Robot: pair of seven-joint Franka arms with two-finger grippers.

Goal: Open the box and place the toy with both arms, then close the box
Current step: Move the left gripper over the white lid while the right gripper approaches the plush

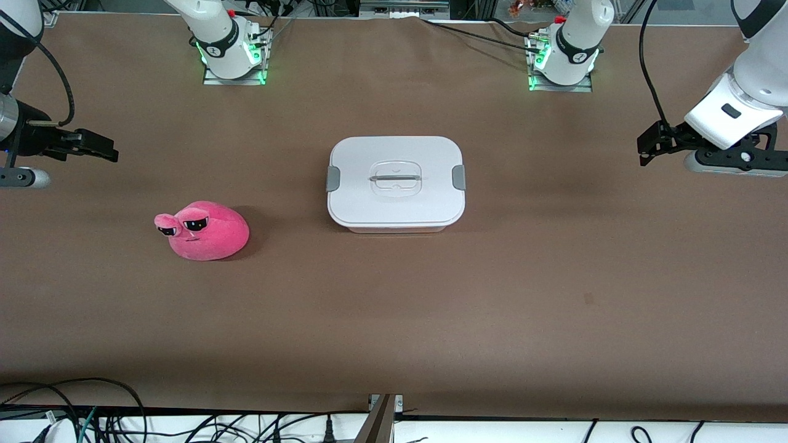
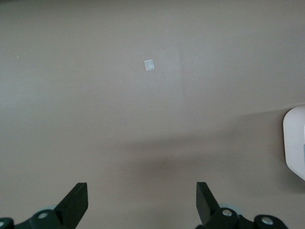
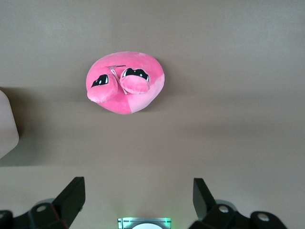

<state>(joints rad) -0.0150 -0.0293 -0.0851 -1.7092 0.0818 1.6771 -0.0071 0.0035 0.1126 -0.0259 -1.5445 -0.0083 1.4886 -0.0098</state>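
Note:
The box [image 1: 396, 183] stands in the middle of the brown table, its white lid on, with a grey clip at each end and the handle lying flat. Its edge shows in the left wrist view [image 2: 295, 140] and the right wrist view [image 3: 7, 126]. The pink plush toy [image 1: 203, 229] lies on the table toward the right arm's end, nearer the front camera than the box; it also shows in the right wrist view [image 3: 126, 83]. My right gripper [image 1: 111, 151] [image 3: 138, 198] is open and empty, up over the table's right-arm end. My left gripper [image 1: 643, 151] [image 2: 141, 200] is open and empty over the table's left-arm end.
The two arm bases [image 1: 233, 58] [image 1: 560, 61] stand on green-lit plates along the table's edge farthest from the front camera. Cables [image 1: 92, 412] hang below the edge nearest it. A small white square of tape [image 2: 149, 65] lies on the table.

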